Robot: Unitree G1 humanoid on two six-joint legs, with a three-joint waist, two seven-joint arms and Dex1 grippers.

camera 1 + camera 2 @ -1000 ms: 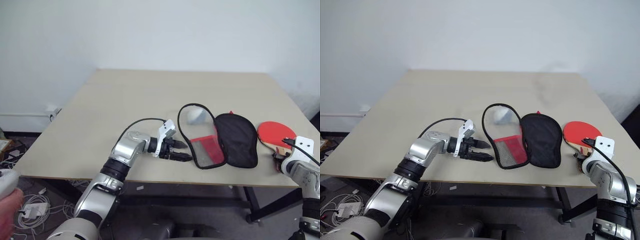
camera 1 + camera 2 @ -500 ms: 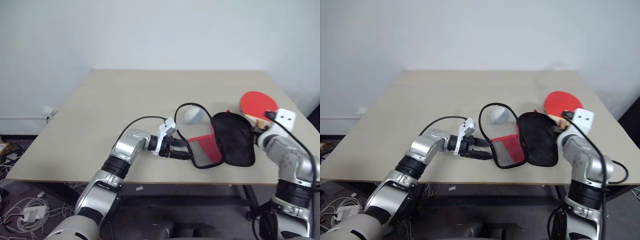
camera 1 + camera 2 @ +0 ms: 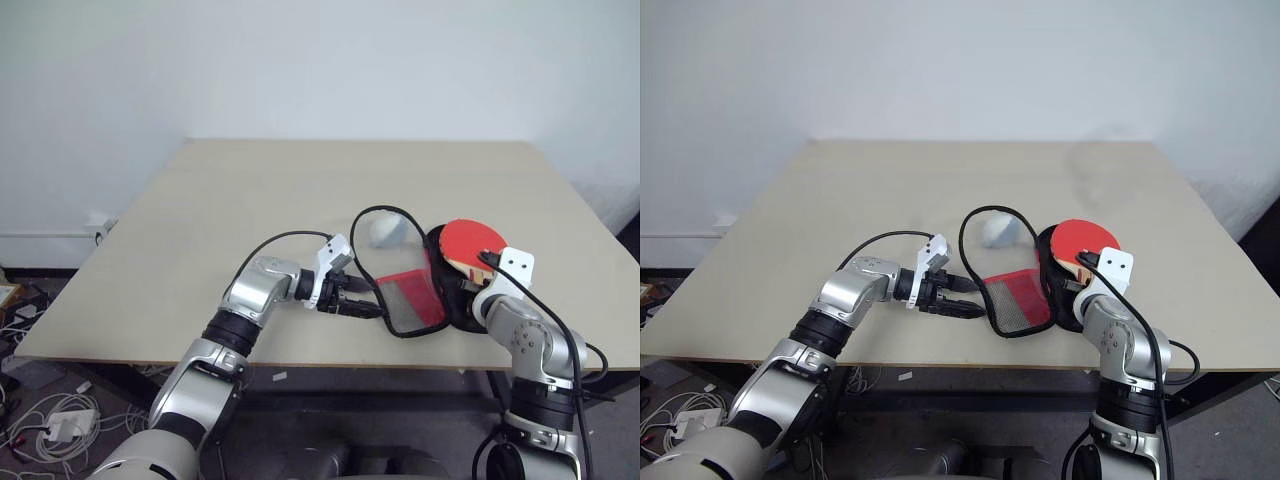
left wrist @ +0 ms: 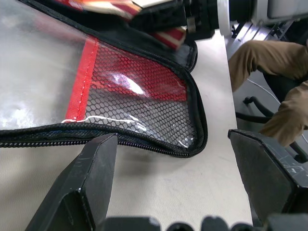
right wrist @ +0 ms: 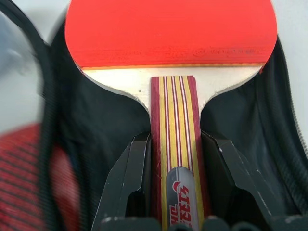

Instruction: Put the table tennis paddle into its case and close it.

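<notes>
Table [image 3: 250, 200]: case [image 3: 415, 300] lies unzipped and spread flat near the front edge, mesh-pocket half toward left arm, black-lined half under the paddle

Table tennis paddle [image 3: 472, 243]: over the black lining, handle pinched between right gripper [image 5: 175, 159] fingers; resting or just above, can't tell

Left gripper [image 4: 178, 178]: fingers spread, at the mesh half's zip edge, holding nothing

Left to do: seat paddle, release, fold, zip

silver jointed arms [image 3: 250, 300], black cables, black jaws
</notes>
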